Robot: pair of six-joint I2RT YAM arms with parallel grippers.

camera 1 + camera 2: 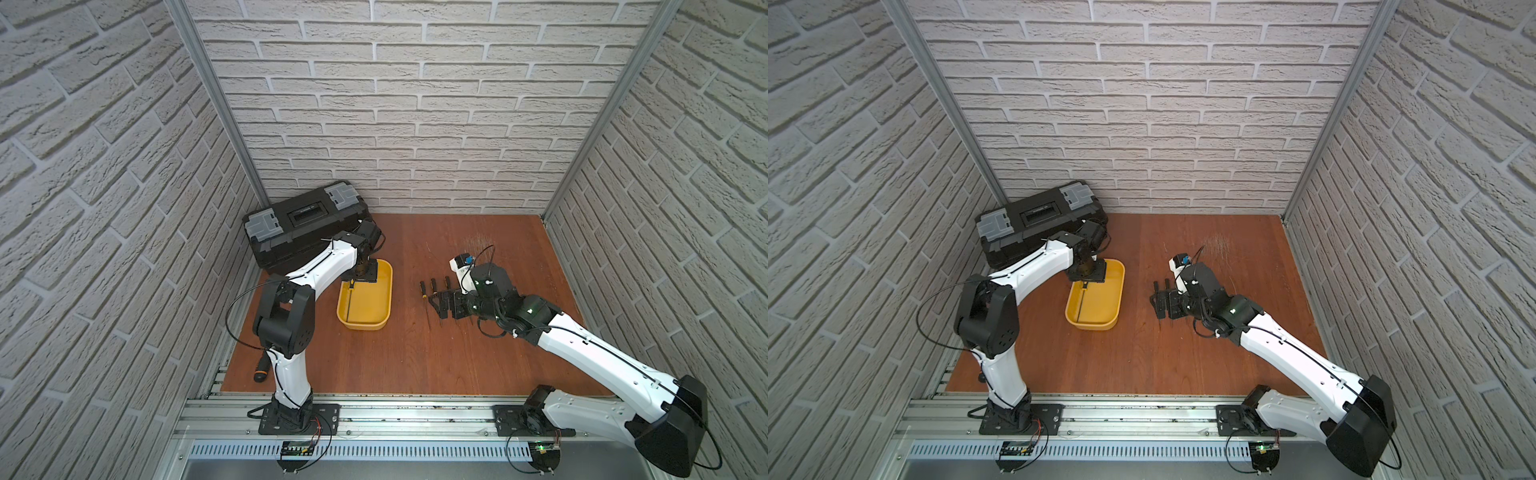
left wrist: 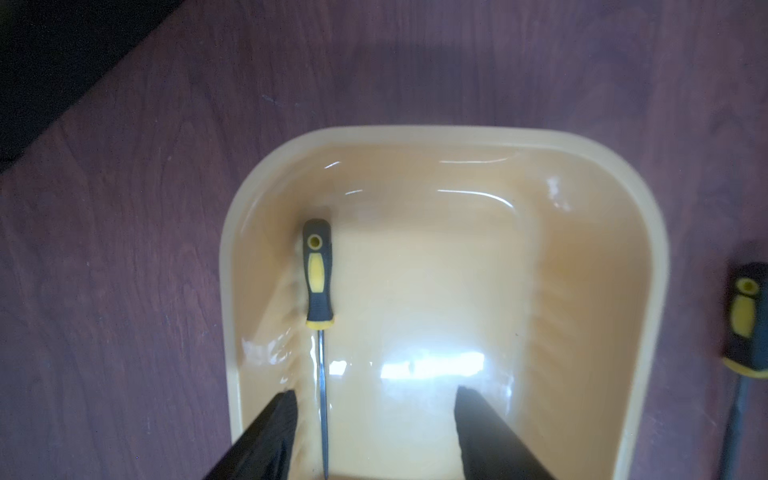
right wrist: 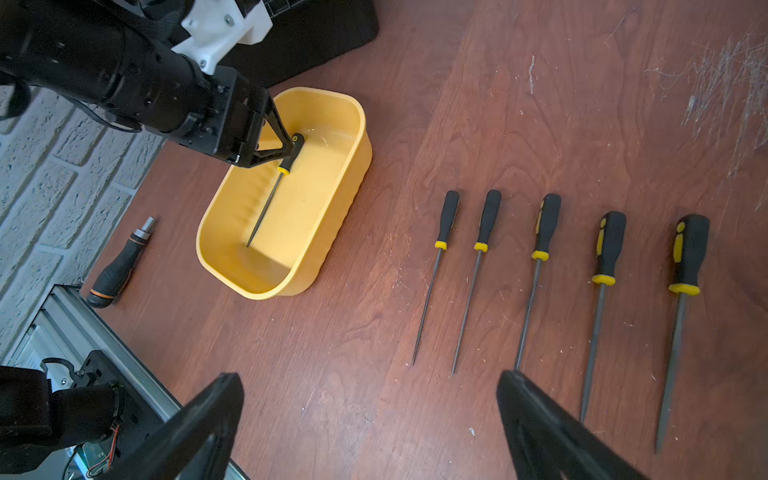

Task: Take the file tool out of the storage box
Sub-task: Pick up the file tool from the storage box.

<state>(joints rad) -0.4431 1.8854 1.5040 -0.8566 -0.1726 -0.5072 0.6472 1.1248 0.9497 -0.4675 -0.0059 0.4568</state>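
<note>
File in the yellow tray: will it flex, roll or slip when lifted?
The file is likely stiff: straight metal shaft. Thicker handle probably tips it handle-down if pinched at the shaft. Rounded handle may roll in the storage box.

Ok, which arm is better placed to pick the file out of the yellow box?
Left. The left gripper hangs over the storage box, its open jaws either side of the file. The right gripper is open over the table by the row of files, apart from the box.
</note>
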